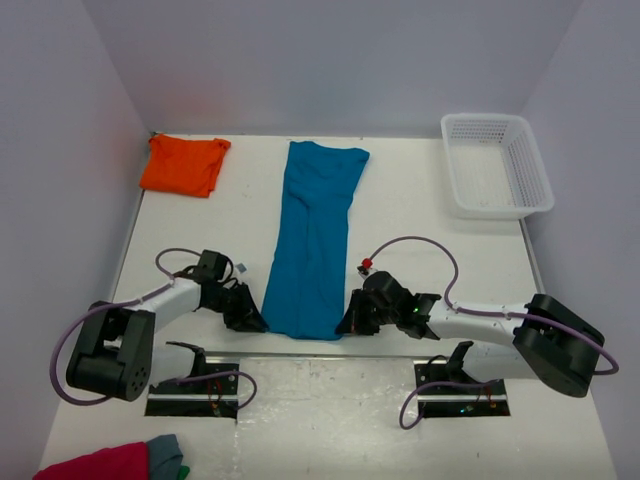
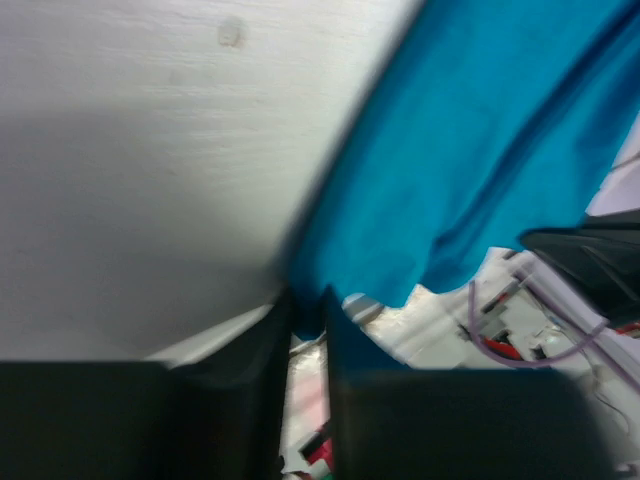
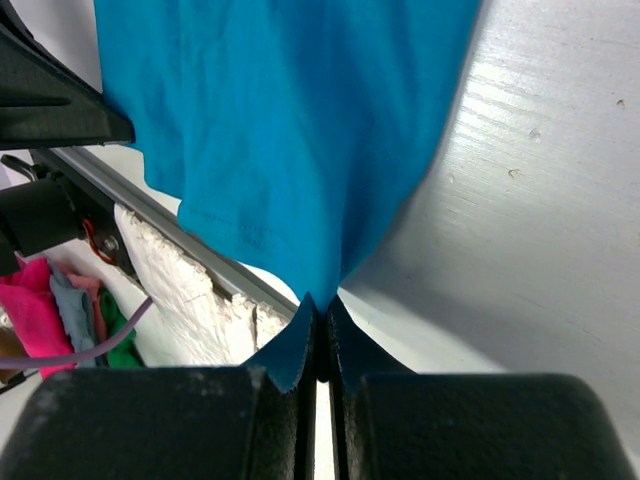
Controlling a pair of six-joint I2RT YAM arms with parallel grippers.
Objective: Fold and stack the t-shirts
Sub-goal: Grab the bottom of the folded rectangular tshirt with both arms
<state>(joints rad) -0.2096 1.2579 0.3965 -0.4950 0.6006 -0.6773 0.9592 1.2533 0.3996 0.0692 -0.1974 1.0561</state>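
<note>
The teal-blue t-shirt [image 1: 315, 235] lies as a long narrow strip down the middle of the table, running from the back towards me. My left gripper [image 1: 252, 318] is at its near left corner. In the left wrist view the fingers [image 2: 308, 310] stand close together with that corner of the teal cloth [image 2: 480, 150] pinched between the tips. My right gripper [image 1: 350, 322] is at the near right corner. Its jaws [image 3: 322, 310] are shut tight on a gathered point of the teal cloth [image 3: 290, 130]. The orange t-shirt [image 1: 185, 165] lies folded at the back left, away from both grippers.
A white plastic basket [image 1: 497, 165] stands at the back right corner. A crimson-pink cloth [image 1: 100, 464] and a grey cloth [image 1: 165, 450] lie off the table's near left edge. Pale walls close the table in on the left, back and right.
</note>
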